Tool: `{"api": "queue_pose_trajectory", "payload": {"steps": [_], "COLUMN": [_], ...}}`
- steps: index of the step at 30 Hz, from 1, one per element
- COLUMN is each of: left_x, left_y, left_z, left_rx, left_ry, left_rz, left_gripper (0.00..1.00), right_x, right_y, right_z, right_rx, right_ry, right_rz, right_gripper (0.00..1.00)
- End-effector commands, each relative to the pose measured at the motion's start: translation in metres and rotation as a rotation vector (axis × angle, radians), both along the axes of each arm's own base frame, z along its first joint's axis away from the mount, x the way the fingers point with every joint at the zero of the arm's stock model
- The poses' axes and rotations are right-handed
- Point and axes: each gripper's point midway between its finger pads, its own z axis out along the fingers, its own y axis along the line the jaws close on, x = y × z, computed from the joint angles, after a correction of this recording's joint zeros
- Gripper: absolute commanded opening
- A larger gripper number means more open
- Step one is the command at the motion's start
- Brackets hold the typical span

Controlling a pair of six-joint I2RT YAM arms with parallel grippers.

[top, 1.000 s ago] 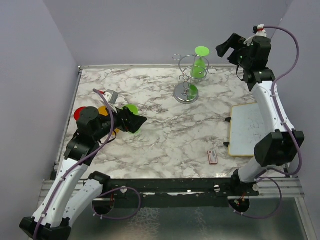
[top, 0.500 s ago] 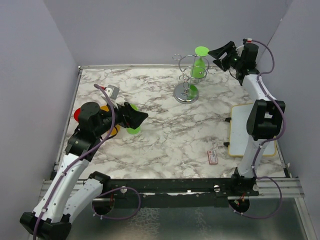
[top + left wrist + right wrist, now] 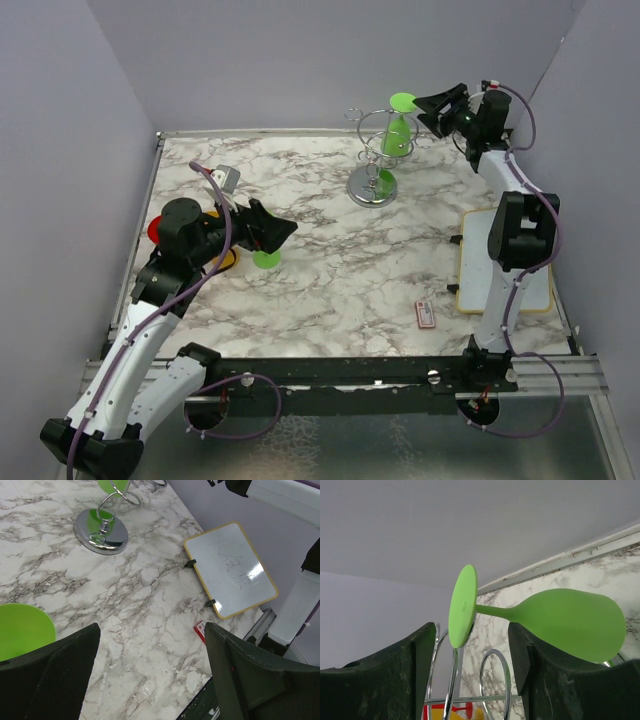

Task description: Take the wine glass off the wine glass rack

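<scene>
The wine glass rack (image 3: 372, 150) is a chrome wire stand on a round disc base (image 3: 372, 186) at the back of the table. A green wine glass (image 3: 400, 132) hangs upside down from its loops, foot on top. My right gripper (image 3: 432, 108) is open, level with the foot and just to its right, not touching. In the right wrist view the glass (image 3: 570, 622) lies across the frame, with its foot (image 3: 462, 605) and the rack loops (image 3: 495, 680) between my open fingers (image 3: 375, 680). My left gripper (image 3: 275, 232) is open and empty at the left.
A second green glass (image 3: 266, 260) stands under my left gripper and shows in the left wrist view (image 3: 22, 630). Red (image 3: 157, 228) and orange (image 3: 222, 262) glasses sit at the left edge. A whiteboard (image 3: 495, 255) lies at the right, and a red card (image 3: 426, 314) lies near the front.
My right gripper has swung left and forward, from the back right corner up to the foot of the hanging glass. My left gripper has shifted slightly.
</scene>
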Motion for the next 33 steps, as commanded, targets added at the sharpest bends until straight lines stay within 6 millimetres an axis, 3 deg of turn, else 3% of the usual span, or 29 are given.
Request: {"api": "queue_pose_trajectory", "payload": {"steps": [1, 7, 16, 33], "left_x": [-0.0038, -0.003, -0.0021, -0.0032], "left_y": [-0.0028, -0.003, -0.0027, -0.0024], "left_z": [0.0142, 0.0175, 0.0165, 0.0148], "left_rx": [-0.012, -0.008, -0.006, -0.008], "left_ry": [-0.045, -0.05, -0.045, -0.041], "left_rz": [-0.029, -0.03, -0.027, -0.026], "left_gripper": [0.87, 0.87, 0.87, 0.87], "right_x": [0.0092, 0.0163, 0.0174, 0.0163], "right_y": [0.0025, 0.0027, 0.0034, 0.0089], "right_z": [0.0156, 0.0236, 0.0161, 0.0214], "right_rx": [0.037, 0.041, 0.055, 0.101], "right_ry": [-0.049, -0.057, -0.035, -0.035], "right_rz": [0.031, 0.031, 0.034, 0.067], "right_gripper": [0.57, 0.45, 0.42, 0.28]}}
